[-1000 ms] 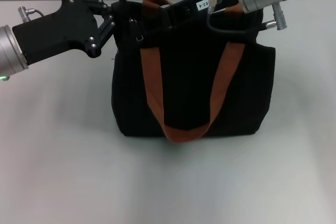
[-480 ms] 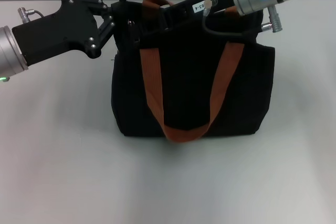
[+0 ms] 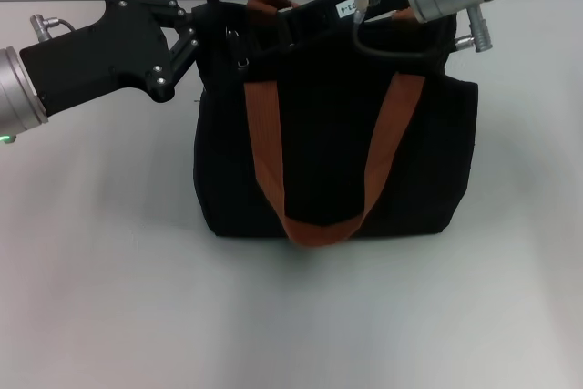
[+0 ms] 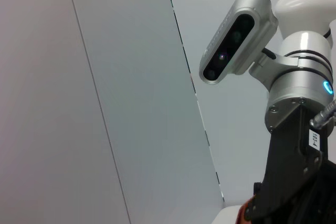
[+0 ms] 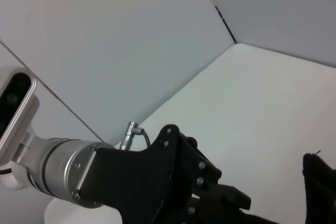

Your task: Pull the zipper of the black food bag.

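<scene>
White table [image 3: 109, 298]: left gripper [image 3: 211, 17] pins black food bag's [image 3: 332, 157] far-left corner, right gripper [image 3: 273, 32] at zipper [image 3: 241, 66], grips unclear; pull along track, keep bag taut

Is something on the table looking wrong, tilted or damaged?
Nothing stands out. The bag stands upright on the table, one strap hanging down its front. The left gripper and right gripper both meet its top edge.

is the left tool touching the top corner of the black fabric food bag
Touching. In the head view the left tool presses against the top left corner of the black fabric food bag, with no gap visible between them.
</scene>
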`<state>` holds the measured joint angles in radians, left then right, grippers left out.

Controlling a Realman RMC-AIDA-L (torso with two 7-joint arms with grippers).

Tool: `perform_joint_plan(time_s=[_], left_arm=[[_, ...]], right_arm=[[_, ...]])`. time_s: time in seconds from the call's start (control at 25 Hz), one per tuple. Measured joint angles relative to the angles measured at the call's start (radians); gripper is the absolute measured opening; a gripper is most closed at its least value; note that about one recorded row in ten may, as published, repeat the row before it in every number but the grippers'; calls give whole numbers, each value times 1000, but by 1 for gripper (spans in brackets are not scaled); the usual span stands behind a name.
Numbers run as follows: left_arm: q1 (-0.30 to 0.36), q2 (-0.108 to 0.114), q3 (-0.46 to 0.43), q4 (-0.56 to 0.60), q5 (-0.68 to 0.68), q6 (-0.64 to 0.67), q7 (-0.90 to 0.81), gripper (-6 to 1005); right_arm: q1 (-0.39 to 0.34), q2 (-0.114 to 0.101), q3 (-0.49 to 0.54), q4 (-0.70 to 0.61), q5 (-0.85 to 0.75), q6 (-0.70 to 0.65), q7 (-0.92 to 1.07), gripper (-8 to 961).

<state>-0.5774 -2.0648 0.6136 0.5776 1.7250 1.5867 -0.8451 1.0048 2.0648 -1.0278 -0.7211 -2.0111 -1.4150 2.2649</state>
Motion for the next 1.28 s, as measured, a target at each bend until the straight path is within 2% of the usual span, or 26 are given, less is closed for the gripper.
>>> perform_joint_plan(time_s=[1.0,1.28], left_arm=[[15,3,0,4,-9,-12,2,38],[20,3,0,4,-9,-11,4,38]], right_arm=[[-17,0,1,-89,-2,-56,25,-2],[-17,-7,0,-104,-2,-63,36,-1]])
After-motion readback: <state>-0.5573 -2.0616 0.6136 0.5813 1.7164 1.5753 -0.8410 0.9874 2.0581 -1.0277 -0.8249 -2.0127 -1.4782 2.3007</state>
